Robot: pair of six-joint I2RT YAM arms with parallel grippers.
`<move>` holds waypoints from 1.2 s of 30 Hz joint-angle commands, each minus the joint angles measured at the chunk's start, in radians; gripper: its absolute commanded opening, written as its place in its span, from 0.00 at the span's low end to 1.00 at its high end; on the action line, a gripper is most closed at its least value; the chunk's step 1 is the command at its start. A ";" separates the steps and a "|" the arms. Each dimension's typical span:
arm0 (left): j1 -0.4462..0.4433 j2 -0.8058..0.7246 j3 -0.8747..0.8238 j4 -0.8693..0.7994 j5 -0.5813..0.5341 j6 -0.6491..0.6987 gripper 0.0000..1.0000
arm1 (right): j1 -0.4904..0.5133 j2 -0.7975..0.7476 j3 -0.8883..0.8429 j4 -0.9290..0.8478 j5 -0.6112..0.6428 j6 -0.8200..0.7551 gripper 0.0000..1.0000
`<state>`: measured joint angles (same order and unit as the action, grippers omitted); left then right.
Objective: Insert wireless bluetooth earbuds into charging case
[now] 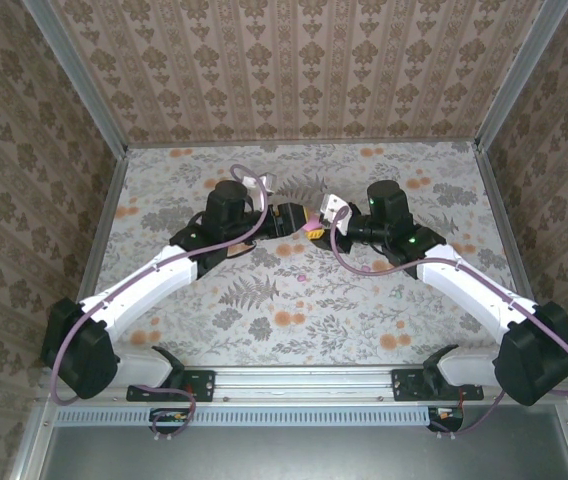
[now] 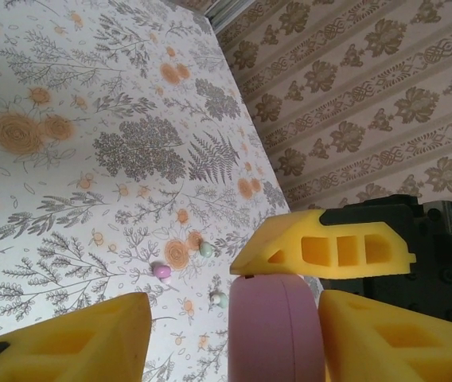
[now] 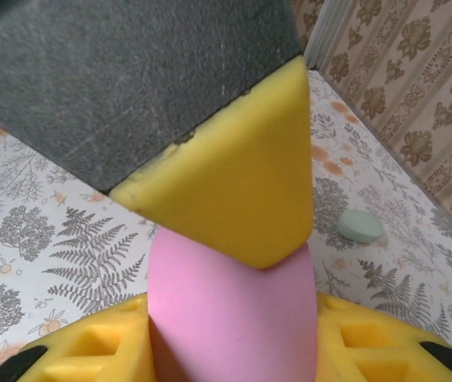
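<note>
Lying on the table, earbud sits beyond left tool.

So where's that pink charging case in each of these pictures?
Top external: the pink charging case is small, just above the picture's centre.
Left wrist: bottom edge, right of centre.
Right wrist: bottom centre, large and close.
Shared landmark: the fern-and-flower table cover under it.
</note>
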<state>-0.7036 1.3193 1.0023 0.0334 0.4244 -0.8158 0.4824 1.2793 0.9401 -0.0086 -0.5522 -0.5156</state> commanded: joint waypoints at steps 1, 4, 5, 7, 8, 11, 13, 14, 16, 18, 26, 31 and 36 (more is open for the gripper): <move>-0.011 0.012 0.035 -0.014 0.032 0.011 0.55 | 0.012 -0.021 0.009 0.027 0.027 0.019 0.38; -0.012 0.008 0.035 -0.015 0.037 0.011 0.54 | 0.024 -0.019 0.013 0.032 0.058 0.029 0.37; -0.012 0.006 0.036 -0.017 0.037 0.012 0.54 | 0.028 -0.016 0.016 0.033 0.069 0.031 0.38; -0.013 0.004 0.034 -0.020 0.036 0.012 0.53 | 0.034 -0.010 0.024 0.034 0.089 0.035 0.38; -0.012 0.002 0.034 -0.020 0.034 0.012 0.51 | 0.036 -0.008 0.028 0.032 0.093 0.036 0.38; -0.012 0.001 0.036 -0.021 0.036 0.012 0.48 | 0.038 -0.003 0.033 0.042 0.109 0.051 0.38; -0.012 0.000 0.034 -0.021 0.037 0.013 0.47 | 0.039 0.000 0.037 0.050 0.123 0.065 0.38; -0.012 0.000 0.036 -0.025 0.036 0.013 0.47 | 0.041 0.002 0.040 0.055 0.133 0.075 0.38; -0.011 0.000 0.037 -0.025 0.037 0.012 0.43 | 0.042 0.006 0.043 0.055 0.139 0.080 0.38; -0.011 0.001 0.040 -0.027 0.040 0.013 0.42 | 0.044 0.010 0.047 0.051 0.140 0.083 0.39; -0.004 0.001 0.048 -0.032 0.033 0.013 0.38 | 0.058 -0.002 0.047 0.029 0.077 0.034 0.41; -0.002 -0.003 0.055 -0.027 0.034 0.012 0.29 | 0.059 -0.003 0.060 0.007 0.087 0.012 0.41; 0.003 -0.014 0.058 -0.031 0.028 0.004 0.23 | 0.056 -0.029 0.043 0.039 0.110 0.058 0.50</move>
<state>-0.7109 1.3247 1.0225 0.0185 0.4492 -0.8097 0.5350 1.2823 0.9600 0.0010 -0.4412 -0.4732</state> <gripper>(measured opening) 0.277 0.489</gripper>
